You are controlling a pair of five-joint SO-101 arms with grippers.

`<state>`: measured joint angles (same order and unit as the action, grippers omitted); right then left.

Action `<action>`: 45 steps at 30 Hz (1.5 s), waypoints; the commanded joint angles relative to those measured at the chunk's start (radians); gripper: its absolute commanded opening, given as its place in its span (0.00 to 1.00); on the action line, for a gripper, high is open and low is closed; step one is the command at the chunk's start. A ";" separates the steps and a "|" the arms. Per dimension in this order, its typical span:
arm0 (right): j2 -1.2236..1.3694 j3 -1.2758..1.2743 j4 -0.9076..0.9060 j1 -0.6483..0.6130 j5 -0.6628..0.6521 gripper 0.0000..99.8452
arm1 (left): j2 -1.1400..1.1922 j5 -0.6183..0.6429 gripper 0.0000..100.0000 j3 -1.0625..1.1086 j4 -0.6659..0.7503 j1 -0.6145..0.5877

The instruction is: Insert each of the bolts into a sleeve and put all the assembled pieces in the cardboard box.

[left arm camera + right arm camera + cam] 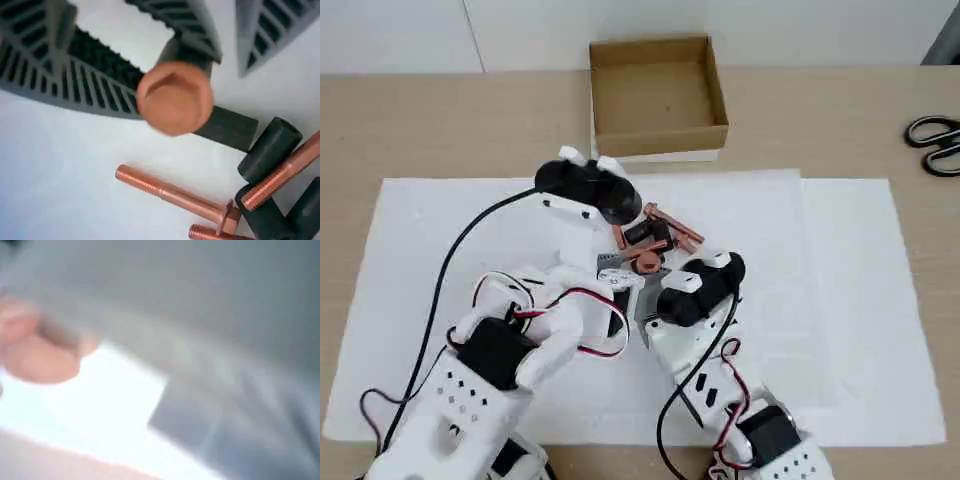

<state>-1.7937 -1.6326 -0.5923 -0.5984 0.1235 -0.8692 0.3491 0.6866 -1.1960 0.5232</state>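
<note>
"Copper bolt [175, 97], where's it sitting?"
"Seated in a black sleeve [182, 55], pinched between the left fingers [75, 75] over the white sheet [60, 175], by the loose bolts [175, 195]. Right arm [705, 285]'s grip: can't tell."

We see copper bolts [175, 192], black sleeves [270, 150] jumbled together on worktop; one assembled piece [175, 97], bolt head showing; cardboard box [658, 95] open, upright.

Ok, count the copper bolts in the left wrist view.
4 bolts. One faces the camera head-on; one lies loose on the white sheet; one slants across the dark sleeves; one is cut off at the frame edge beside the loose one's head. Others may be hidden.
</note>
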 commanded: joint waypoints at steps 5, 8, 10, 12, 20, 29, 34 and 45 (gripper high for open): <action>-0.021 0.012 0.027 0.001 0.005 0.00 | -0.023 -0.006 0.25 -0.128 -0.089 -0.147; -0.021 0.012 0.027 0.044 0.005 0.00 | -0.025 -0.098 0.25 -0.202 -0.149 -0.311; -0.021 0.014 0.027 0.085 0.005 0.00 | -0.025 -0.189 0.25 -0.252 -0.175 -0.454; -0.021 0.037 0.027 0.125 0.000 0.00 | -0.025 -0.222 0.25 -0.294 -0.186 -0.589; 0.013 0.256 0.028 0.255 -0.176 0.00 | -0.020 -0.269 0.25 -0.272 -0.215 -0.895; 0.730 0.899 0.140 0.358 -0.218 0.00 | -0.023 -0.284 0.25 -0.182 -0.253 -0.898; 1.228 1.281 0.216 0.369 -0.216 0.00 | -0.023 -0.287 0.25 -0.179 -0.267 -0.899; 2.087 2.008 0.343 0.395 -0.218 0.00 | -0.023 -0.288 0.25 -0.177 -0.295 -0.899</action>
<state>0.1258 0.1412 -0.2839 -0.2163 -0.0821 -0.8753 0.0713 0.5117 -1.4784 -0.3713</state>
